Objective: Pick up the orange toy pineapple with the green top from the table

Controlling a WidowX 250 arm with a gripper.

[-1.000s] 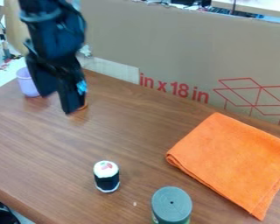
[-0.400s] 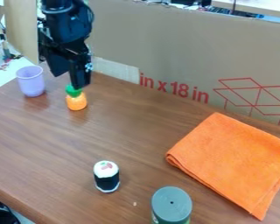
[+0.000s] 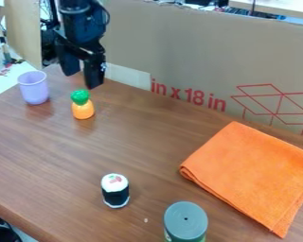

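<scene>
**Claw moved back and shifted right; toy pineapple revealed**

Relative to the earlier frames, the claw (image 3: 82,81) has moved back, away from the camera, and to the right, exposing the toy pineapple (image 3: 83,108) that it formerly overlapped; the objects on the worktop (image 3: 147,142) keep their positions. The claw is spread, its two fingers apart with nothing between them, above and slightly beyond the pineapple. The pineapple, orange below and green above, stands upright at the far left.

Containers: the lilac cup (image 3: 33,90) stands upright to the left of the pineapple, apart from it, mouth upward; its upper inner wall is visible, its bottom hidden. The can (image 3: 185,221), at the near side right of centre, has a closed grey top with a small dark central mark; its contents are concealed.

Edges and room: the near-left edge of the worktop slopes down to the right, and a broad stretch of wood grain separates the pineapple from the black-and-white toy roll (image 3: 115,191), upright near the can but apart from it. The folded orange cloth (image 3: 252,175) lies flat at the right. A cardboard panel (image 3: 179,52) with red markings rises along the far edge, bounding that side.
</scene>
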